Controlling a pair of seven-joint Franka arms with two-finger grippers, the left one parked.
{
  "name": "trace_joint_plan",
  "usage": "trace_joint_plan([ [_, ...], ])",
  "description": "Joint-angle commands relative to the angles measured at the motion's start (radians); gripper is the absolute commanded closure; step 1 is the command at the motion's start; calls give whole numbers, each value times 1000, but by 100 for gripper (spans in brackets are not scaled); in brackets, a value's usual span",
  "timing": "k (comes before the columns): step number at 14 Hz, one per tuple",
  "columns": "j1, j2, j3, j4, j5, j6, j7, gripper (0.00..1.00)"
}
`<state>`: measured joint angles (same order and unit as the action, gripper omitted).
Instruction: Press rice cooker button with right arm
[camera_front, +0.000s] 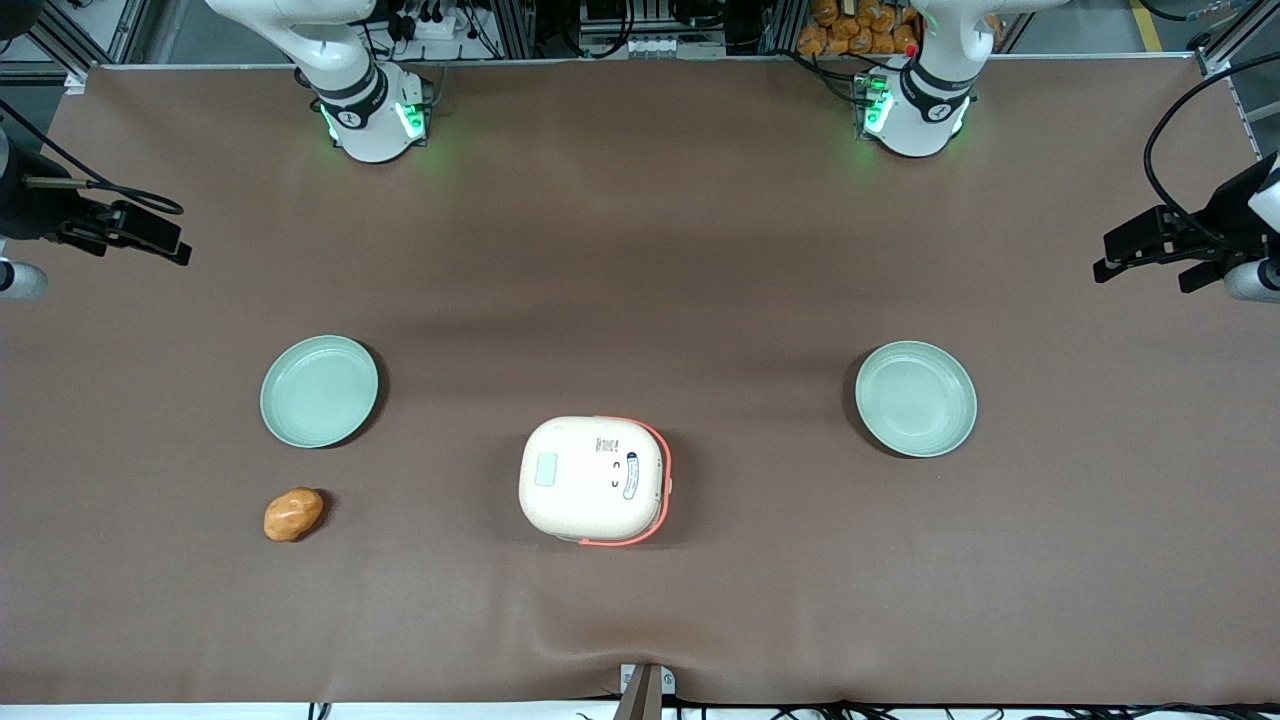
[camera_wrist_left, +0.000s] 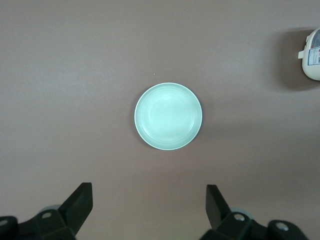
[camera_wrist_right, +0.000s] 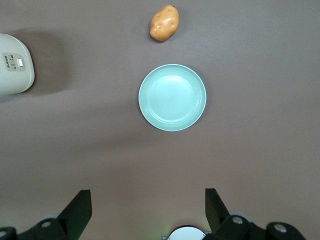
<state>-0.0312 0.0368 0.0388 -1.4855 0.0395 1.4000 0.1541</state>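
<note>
Button (camera_front: 546, 469) well apart from end effector (camera_wrist_right: 147, 212)

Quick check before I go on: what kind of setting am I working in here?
Likely a robotics lab bench dressed as a kitchen: a rice cooker, mint plates and a potato on a brown mat, aluminium framing and cables at its edge. The gripper hangs open near the table's edge.

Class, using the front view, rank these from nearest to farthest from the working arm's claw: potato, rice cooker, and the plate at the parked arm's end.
The open claw hangs at the working arm's table edge.
1. Potato, working arm's end.
2. Rice cooker, mid-table.
3. Plate, parked arm's end.
</note>
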Motion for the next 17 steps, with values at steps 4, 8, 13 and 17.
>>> trace_joint_plan([
  [4, 7, 3, -8, 16, -13, -9, -1, 0],
  [8, 8, 3, -5, 16, -67, 30, -1, 0],
  [13, 124, 26, 1, 14, -59, 106, 1, 0],
  [17, 253, 98, 1, 28, -62, 243, 13, 0],
])
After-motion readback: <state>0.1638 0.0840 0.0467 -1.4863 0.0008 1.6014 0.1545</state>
